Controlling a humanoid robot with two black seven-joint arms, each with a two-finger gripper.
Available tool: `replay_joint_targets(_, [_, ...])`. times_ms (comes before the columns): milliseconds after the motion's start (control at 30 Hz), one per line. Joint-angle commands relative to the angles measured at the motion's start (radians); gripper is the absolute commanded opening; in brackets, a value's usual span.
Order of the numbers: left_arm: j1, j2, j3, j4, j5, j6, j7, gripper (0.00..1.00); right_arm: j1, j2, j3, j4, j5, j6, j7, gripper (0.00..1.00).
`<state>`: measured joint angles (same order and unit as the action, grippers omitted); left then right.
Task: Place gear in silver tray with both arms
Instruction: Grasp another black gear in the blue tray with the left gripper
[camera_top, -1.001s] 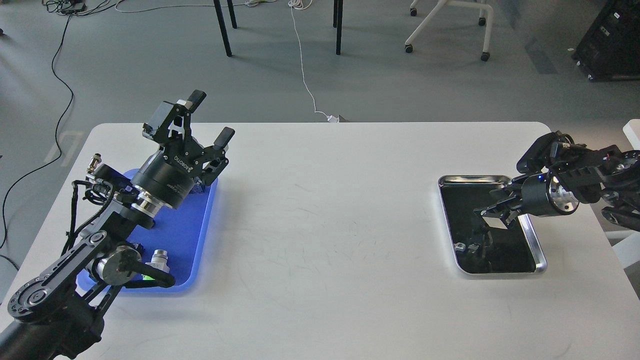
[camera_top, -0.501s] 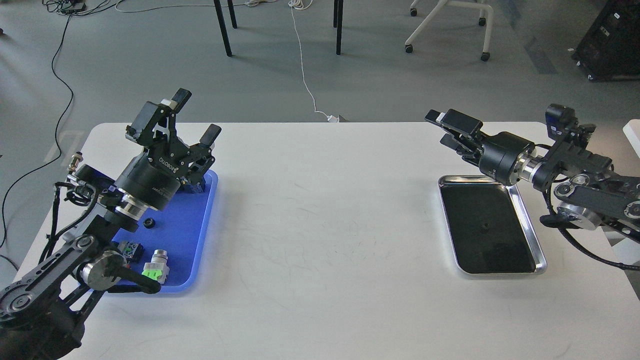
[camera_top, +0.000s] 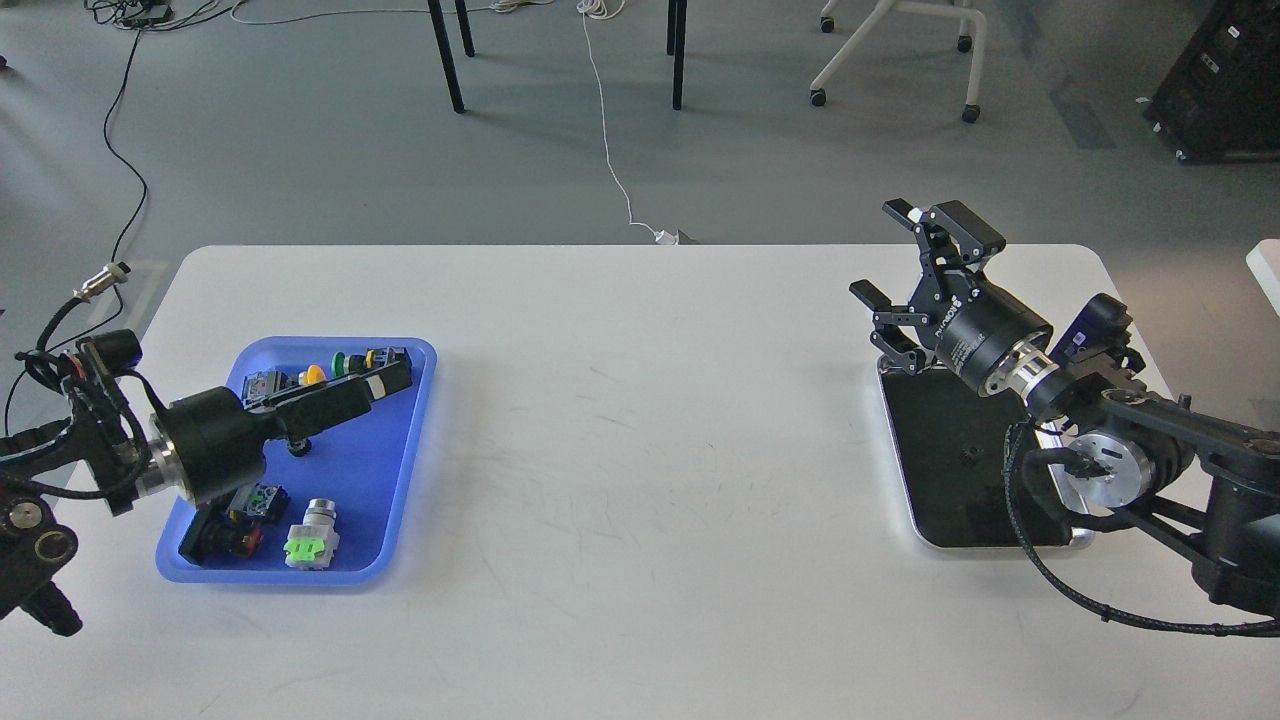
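Note:
The silver tray (camera_top: 960, 546) lies on the table at the right. A small black gear (camera_top: 967, 456) rests on its dark bottom. My right gripper (camera_top: 905, 265) is open and empty, raised above the tray's far left corner with its fingers pointing up and away. My left gripper (camera_top: 385, 383) hovers well above the blue tray (camera_top: 370, 500), pointing right. It is seen side-on as one dark bar, so its fingers cannot be told apart. A second small black gear (camera_top: 298, 447) lies on the blue tray just below it.
The blue tray also holds several switch and button parts, among them a green and silver one (camera_top: 310, 535) and a yellow one (camera_top: 314, 374). My right arm's elbow (camera_top: 1100, 470) overhangs the silver tray's right edge. A white cable (camera_top: 610, 150) runs across the floor behind the table.
My right gripper has lifted out of the silver tray, leaving the gear on its bottom, and now stands open above the far corner. My left arm has pulled back left and come down somewhat, still well above the blue tray.

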<state>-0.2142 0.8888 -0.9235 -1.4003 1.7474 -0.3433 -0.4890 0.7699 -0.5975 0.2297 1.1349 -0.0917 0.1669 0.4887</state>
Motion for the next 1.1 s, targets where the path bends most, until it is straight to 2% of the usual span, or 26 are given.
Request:
replay_joint_targets(0, [-0.043, 0.035, 0.049, 0.032, 0.269, 0.004, 0.0, 0.98, -0.001, 0.016, -0.001, -0.003, -0.002, 0.0, 0.0, 0.95])
replay_joint_targets(134, [-0.137, 0.004, 0.139, 0.128, 0.421, 0.021, 0.0, 0.97, -0.001, 0.021, -0.001, -0.003, -0.003, 0.0, 0.0, 0.95])
replay_joint_targets(300, [-0.278, -0.033, 0.308, 0.26, 0.434, 0.026, 0.0, 0.95, 0.0, 0.018, -0.003, -0.001, -0.003, 0.002, 0.0, 0.95])
replay_joint_targets(434, [-0.352, -0.074, 0.386, 0.371, 0.434, 0.036, 0.0, 0.92, 0.0, 0.018, -0.003, -0.001, -0.003, 0.002, 0.0, 0.95])
replay_joint_targets(701, [-0.369, -0.088, 0.431, 0.454, 0.434, 0.05, 0.0, 0.84, 0.0, 0.013, -0.001, 0.002, -0.003, 0.002, 0.0, 0.95])
replay_joint_targets(835, [-0.369, -0.088, 0.446, 0.471, 0.434, 0.052, 0.0, 0.74, -0.001, 0.011, -0.001, 0.003, -0.003, 0.002, 0.0, 0.95])
replay_joint_targets(1068, [-0.369, -0.093, 0.446, 0.477, 0.434, 0.052, 0.0, 0.64, -0.001, 0.011, -0.001, 0.005, -0.003, 0.002, 0.0, 0.95])
